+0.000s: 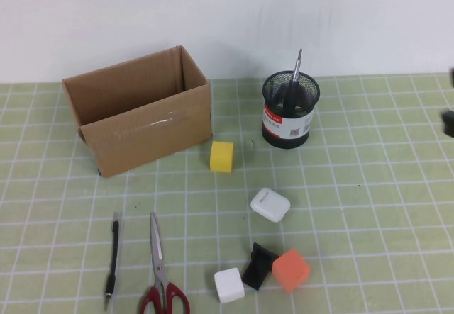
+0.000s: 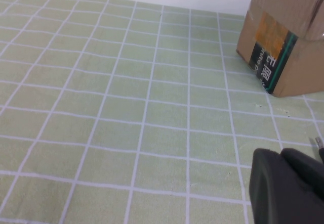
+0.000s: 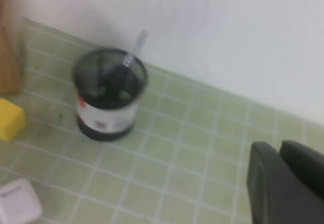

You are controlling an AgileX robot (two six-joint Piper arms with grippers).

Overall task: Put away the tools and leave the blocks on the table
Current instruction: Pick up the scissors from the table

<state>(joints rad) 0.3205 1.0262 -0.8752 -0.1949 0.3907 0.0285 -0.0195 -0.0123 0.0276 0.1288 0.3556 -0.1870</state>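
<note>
While the screwdriver stands handle-down in the black mesh cup, the red-handled scissors and thin black rod lie flat on the green grid mat — blades closed. The wrist views show the left gripper and right gripper, both pressed together, empty.

An open cardboard box stands near a white case.

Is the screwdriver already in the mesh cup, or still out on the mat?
In: the screwdriver stands inside the mesh cup, metal shaft poking above the rim.
</note>
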